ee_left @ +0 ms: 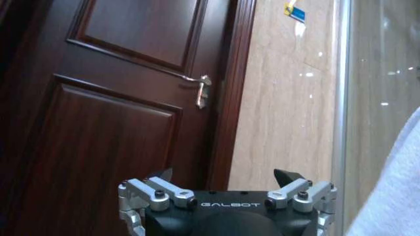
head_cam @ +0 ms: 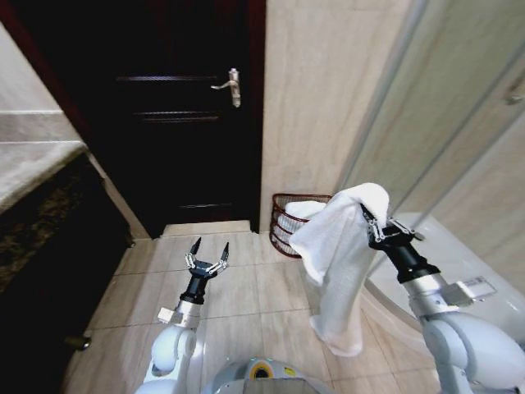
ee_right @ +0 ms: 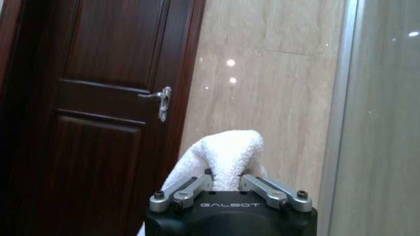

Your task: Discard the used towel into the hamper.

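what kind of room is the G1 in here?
Most likely a bathroom: beige tiled floor and walls, a glass shower screen, a wire hamper by the dark wooden door, and a white towel held in the right gripper.

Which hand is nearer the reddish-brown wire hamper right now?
Right. The right hand, shut on the white towel, is raised just beside the round reddish-brown wire hamper. The left hand, open, hovers over the floor tiles farther off, toward the dark wooden door.
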`<state>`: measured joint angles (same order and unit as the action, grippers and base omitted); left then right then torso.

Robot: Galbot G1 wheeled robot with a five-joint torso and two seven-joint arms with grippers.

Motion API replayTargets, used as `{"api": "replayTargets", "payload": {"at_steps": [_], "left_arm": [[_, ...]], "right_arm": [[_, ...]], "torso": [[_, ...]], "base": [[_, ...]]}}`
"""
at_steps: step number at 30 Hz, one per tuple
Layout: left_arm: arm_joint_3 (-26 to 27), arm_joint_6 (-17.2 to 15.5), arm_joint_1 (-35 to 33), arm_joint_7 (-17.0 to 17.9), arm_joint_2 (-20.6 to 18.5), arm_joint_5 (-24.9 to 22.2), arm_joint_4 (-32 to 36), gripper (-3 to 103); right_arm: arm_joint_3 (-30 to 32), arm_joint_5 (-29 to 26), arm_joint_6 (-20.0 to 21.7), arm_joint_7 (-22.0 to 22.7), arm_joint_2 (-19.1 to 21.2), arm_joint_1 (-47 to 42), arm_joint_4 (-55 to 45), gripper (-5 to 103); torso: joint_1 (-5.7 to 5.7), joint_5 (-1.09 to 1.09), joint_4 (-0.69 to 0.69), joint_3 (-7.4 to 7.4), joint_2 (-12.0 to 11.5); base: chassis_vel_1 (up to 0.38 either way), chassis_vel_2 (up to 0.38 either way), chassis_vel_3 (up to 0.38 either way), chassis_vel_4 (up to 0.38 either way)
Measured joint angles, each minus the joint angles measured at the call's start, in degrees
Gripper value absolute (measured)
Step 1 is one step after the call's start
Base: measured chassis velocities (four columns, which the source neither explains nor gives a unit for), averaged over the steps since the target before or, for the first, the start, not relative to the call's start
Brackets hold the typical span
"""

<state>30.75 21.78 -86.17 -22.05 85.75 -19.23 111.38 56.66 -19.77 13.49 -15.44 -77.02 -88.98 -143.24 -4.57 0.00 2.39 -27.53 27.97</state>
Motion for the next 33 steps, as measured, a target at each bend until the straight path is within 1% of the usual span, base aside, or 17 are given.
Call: {"api": "replayTargets", "payload": {"at_steps": [2,3,5,9,10,11,17,24,33], "left_arm": [[0.0,0.0,0.0,-0.2,0.0,0.0,0.0,100],[0.0,0.0,-0.1,-0.3,0.1,0.0,0.0,100],[0.0,0.1,-0.1,-0.3,0.0,0.0,0.0,100],[0.1,0.1,-0.1,-0.4,-0.1,0.0,0.0,100],[0.1,0.2,-0.1,-0.3,-0.1,0.0,0.0,100],[0.1,0.6,-0.1,-0.1,-0.1,0.1,0.0,100],[0.1,1.6,0.1,0.5,0.1,2.8,-0.5,100],[0.0,1.5,0.2,0.5,0.1,3.3,-0.4,100],[0.0,1.4,0.1,0.8,0.2,2.9,-0.3,100]], "right_arm": [[-0.4,-0.3,0.0,1.2,0.0,0.0,0.0,7],[-0.6,-0.2,0.1,1.5,0.0,0.0,0.0,7],[-0.6,0.3,0.1,1.4,0.0,0.0,0.0,7],[-0.7,0.7,0.1,1.4,0.0,0.2,0.0,7],[-0.7,0.8,0.2,1.4,0.0,0.3,0.0,7],[-0.7,0.9,0.2,1.4,-0.1,0.3,0.0,7],[-0.3,1.0,0.2,1.0,-0.2,0.2,0.0,7],[0.2,1.0,0.2,0.7,-0.2,0.1,0.0,7],[0.2,0.7,-0.2,0.1,0.0,0.3,0.0,7]], "torso": [[-0.33,0.02,-0.03,-0.41,0.8],[-0.50,0.02,0.00,-0.63,1.2],[-0.63,0.01,0.02,-0.77,1.5],[-0.98,0.01,0.00,-1.24,2.3],[-1.16,-0.01,-0.03,-1.43,2.6],[-1.29,-0.01,-0.01,-1.53,2.9],[-1.72,-0.01,-0.01,-2.10,3.8],[-2.21,0.00,-0.01,-2.69,5.0],[-3.12,0.00,-0.01,-3.82,7.0]], "base": [[0.027,0.019,0.096,0.105],[0.026,-0.020,0.083,0.109],[0.026,-0.014,0.069,0.109],[0.049,0.028,0.058,0.088],[0.061,0.059,0.025,0.035],[0.061,0.066,0.057,0.035],[0.017,0.048,0.030,0.004],[-0.004,-0.008,-0.004,-0.002],[-0.052,-0.056,-0.068,-0.050]]}}
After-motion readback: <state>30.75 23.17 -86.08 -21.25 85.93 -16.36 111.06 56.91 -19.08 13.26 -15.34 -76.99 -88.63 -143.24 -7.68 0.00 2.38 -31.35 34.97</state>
